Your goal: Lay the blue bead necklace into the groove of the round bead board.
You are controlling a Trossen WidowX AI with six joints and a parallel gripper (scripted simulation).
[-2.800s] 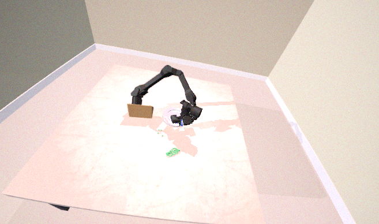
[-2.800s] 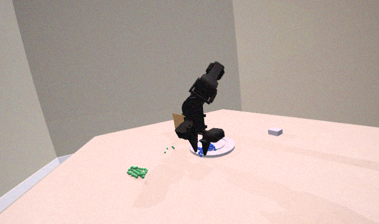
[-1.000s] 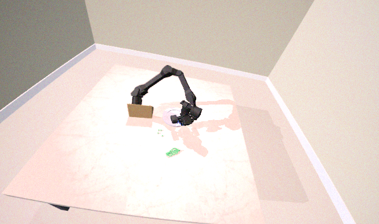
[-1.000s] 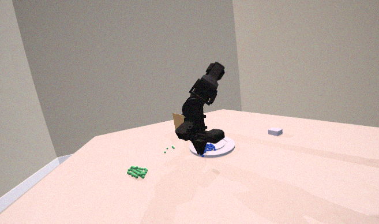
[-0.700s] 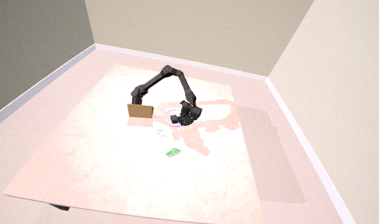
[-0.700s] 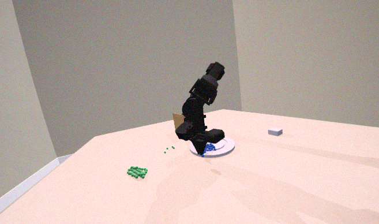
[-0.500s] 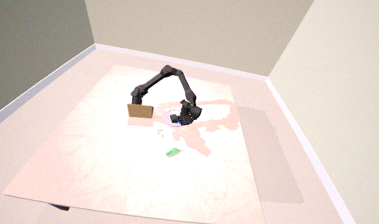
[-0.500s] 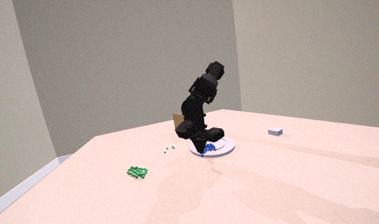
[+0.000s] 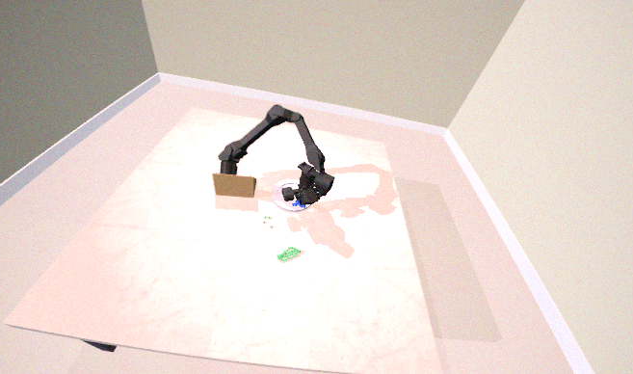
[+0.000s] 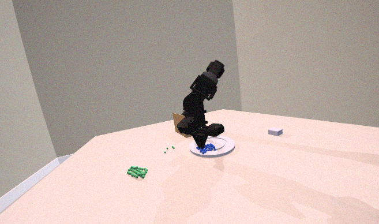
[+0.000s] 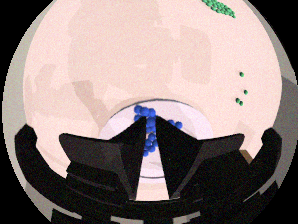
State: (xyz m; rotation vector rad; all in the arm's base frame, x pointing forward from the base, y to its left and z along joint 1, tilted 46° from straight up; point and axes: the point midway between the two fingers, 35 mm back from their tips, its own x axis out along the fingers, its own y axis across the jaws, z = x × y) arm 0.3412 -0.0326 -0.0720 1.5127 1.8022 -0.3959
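Note:
The blue bead necklace (image 9: pixel 299 204) (image 10: pixel 207 148) (image 11: pixel 152 124) lies bunched on the round white bead board (image 9: pixel 278 193) (image 10: pixel 227 145) (image 11: pixel 193 121), at its near left side. My gripper (image 9: pixel 300 199) (image 10: pixel 202 146) (image 11: pixel 150 120) points down onto the board and is shut on part of the necklace. In the wrist view the beads run up between the two dark fingers and spread out beyond the tips. How the beads sit relative to the groove is hidden by the fingers.
A pile of green beads (image 9: pixel 288 253) (image 10: pixel 137 171) (image 11: pixel 214 4) lies on the table toward the front, with four loose green beads (image 9: pixel 268 222) (image 10: pixel 169 149) (image 11: pixel 241 90) nearer the board. A brown upright panel (image 9: pixel 233 185) (image 10: pixel 177 121) stands by the arm's base. A small grey block (image 10: pixel 275 131) lies off to the right.

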